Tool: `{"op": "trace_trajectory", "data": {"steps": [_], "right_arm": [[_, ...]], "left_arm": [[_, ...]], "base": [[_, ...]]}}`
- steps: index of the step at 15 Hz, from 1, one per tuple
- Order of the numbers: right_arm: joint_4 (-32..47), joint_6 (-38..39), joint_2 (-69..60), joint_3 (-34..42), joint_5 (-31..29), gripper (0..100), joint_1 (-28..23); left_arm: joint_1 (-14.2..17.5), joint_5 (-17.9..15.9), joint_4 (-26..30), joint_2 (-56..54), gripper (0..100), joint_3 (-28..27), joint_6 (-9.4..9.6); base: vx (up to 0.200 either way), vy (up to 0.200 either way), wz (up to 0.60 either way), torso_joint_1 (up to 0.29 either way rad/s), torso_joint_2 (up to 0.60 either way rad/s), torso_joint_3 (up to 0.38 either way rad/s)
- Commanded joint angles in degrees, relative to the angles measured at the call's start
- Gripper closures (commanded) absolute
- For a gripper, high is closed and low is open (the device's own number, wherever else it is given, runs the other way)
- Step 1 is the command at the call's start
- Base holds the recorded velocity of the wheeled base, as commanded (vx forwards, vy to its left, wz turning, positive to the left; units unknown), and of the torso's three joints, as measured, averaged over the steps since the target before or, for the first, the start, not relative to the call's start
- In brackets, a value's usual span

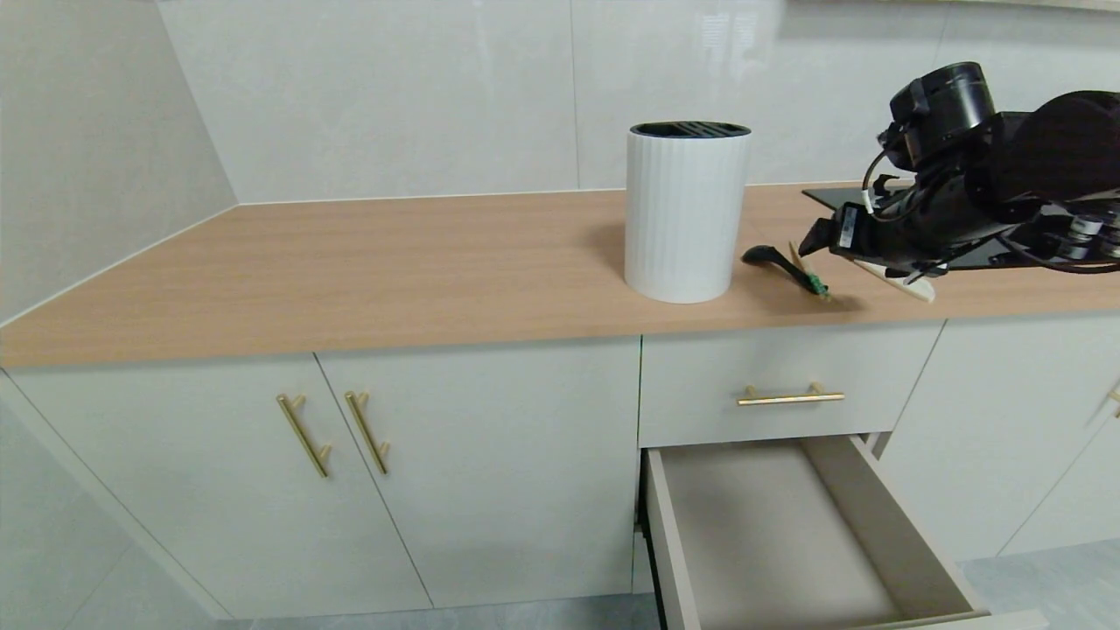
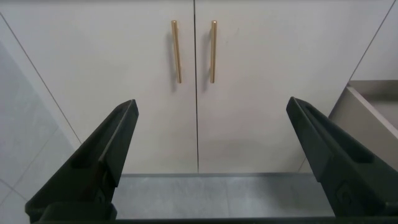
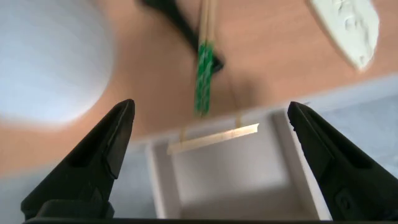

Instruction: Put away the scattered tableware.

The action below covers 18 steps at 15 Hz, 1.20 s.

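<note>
Wide open and empty, the right pincer hangs over the green-tipped chopsticks and black spoon lying on the table right of the white holder, likely poised to grasp, while the left pincer, equally open and empty, sits low facing the cupboard doors.

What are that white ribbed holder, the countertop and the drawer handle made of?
The white ribbed holder: matte plastic or ceramic, hard to tell; fine vertical ribs. The countertop: wood-grain surface, perhaps laminate. The drawer handle: gold-toned metal, by its sheen.
</note>
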Motion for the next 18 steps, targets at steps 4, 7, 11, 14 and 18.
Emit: {"op": "trace_trajectory", "data": {"steps": [4, 7, 11, 14, 18], "right_arm": [[-0.2, 0.0, 2.9, 0.0, -0.1, 0, 0.1], [-0.2, 0.0, 4.1, 0.0, -0.2, 0, 1.3], [-1.5, 0.1, 5.1, 0.0, -0.4, 0, 1.7], [-1.6, 0.1, 5.1, 0.0, -0.4, 0, 1.7], [-2.4, 0.1, 5.7, 0.0, -0.9, 0, 1.7]], "left_arm": [[0.0, 0.0, 0.0, 0.0, 0, 0.0, -0.01], [0.0, 0.0, 0.0, 0.0, 0, -0.1, -0.01], [0.0, 0.0, 0.0, 0.0, 0, -0.1, -0.01], [0.0, 0.0, 0.0, 0.0, 0, 0.0, -0.01], [0.0, 0.0, 0.0, 0.0, 0, -0.1, -0.01]], "base": [[0.0, 0.0, 0.0, 0.0, 0.0, 0.0], [0.0, 0.0, 0.0, 0.0, 0.0, 0.0], [0.0, 0.0, 0.0, 0.0, 0.0, 0.0], [0.0, 0.0, 0.0, 0.0, 0.0, 0.0], [0.0, 0.0, 0.0, 0.0, 0.0, 0.0]]}}
